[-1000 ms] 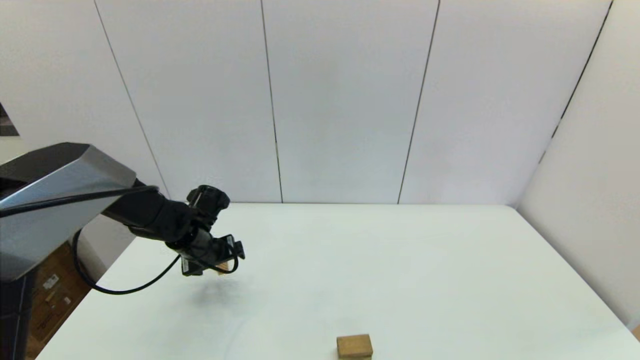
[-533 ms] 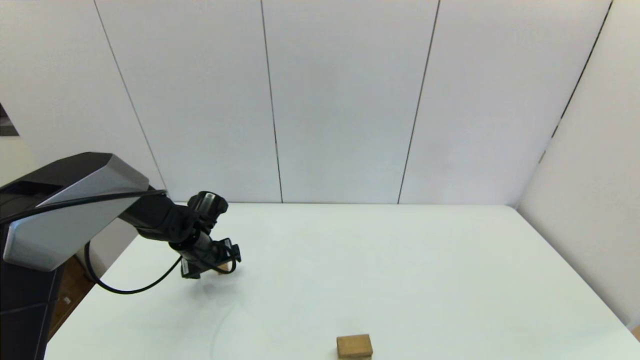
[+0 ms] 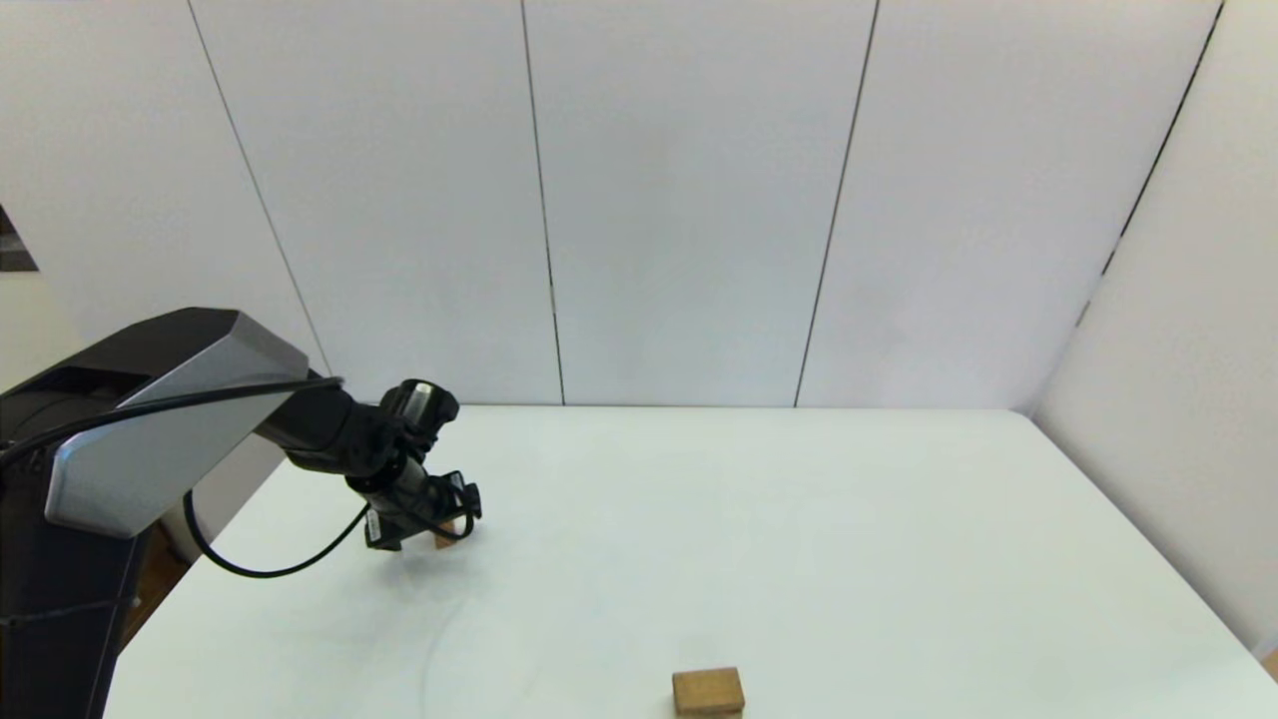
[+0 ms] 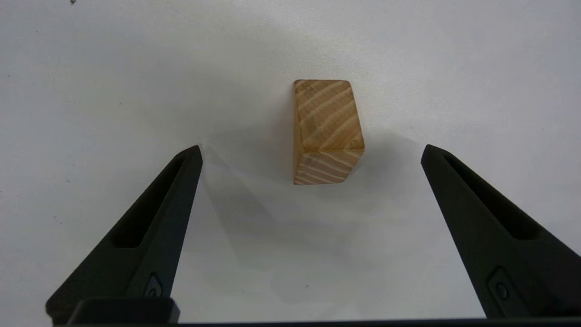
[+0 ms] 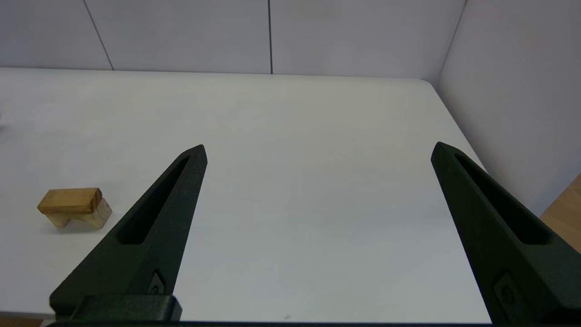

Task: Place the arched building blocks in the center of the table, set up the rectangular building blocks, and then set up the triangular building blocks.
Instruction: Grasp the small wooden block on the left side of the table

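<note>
In the head view the triangular block [image 3: 444,536] is mostly hidden behind the left tool [image 3: 439,519]; only a sliver of wood is seen. The stack at the near edge is cut off by the frame there, so only the rectangular block [image 3: 708,689] is made out. In the right wrist view the stack is seen whole: the rectangular block [image 5: 69,200] lies flat on the arched block [image 5: 84,217], whose hollow faces down.

The white surface [image 3: 799,539] lies open across its middle, right and far parts. The triangular block sits in the left far part, well apart from the stack.

In the left wrist view the left tool [image 4: 311,150] is spread wide and grips nothing. The triangular block [image 4: 326,131] rests on the surface between the fingers [image 4: 159,218], touching neither, nearer the centre line.

The right tool [image 5: 317,147] is out of the head view, held above the surface to the right of the stack, spread wide and empty.
</note>
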Available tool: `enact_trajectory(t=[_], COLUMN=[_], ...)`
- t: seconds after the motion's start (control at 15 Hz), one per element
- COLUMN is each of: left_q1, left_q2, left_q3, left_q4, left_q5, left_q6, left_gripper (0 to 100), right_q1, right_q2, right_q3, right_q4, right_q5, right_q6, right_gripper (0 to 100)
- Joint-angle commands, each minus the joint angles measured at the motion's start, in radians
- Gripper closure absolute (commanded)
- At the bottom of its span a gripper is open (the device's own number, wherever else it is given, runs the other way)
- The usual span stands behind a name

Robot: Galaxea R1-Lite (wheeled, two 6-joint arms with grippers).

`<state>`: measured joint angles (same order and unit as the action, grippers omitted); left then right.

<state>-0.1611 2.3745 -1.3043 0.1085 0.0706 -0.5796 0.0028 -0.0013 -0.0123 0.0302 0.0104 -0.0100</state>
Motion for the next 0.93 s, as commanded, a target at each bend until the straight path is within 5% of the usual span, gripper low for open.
enact_trajectory(t=[0.07, 0.6, 0.67, 0.93], left_q1=[0.0, -0.002, -0.003, -0.003], left_q2=[0.017, 0.035, 0.035, 0.035], left_q3=[-0.038, -0.067, -0.069, -0.069], left_q4=[0.023, 0.039, 0.039, 0.039], left_q5=[0.017, 0.024, 0.024, 0.024], left_q6=[-0.003, 0.0, 0.0, 0.001], left_gripper=[0, 0, 100, 100], right_q1=[0.0, 0.0, 0.0, 0.0], right_q2=[0.001, 0.001, 0.001, 0.001], right_q3=[0.0, 0.0, 0.0, 0.0], right_q4=[0.0, 0.0, 0.0, 0.0], right_q5=[0.0, 0.0, 0.0, 0.0], right_q6=[-0.001, -0.001, -0.001, -0.001], right_gripper=[0, 0, 0, 0])
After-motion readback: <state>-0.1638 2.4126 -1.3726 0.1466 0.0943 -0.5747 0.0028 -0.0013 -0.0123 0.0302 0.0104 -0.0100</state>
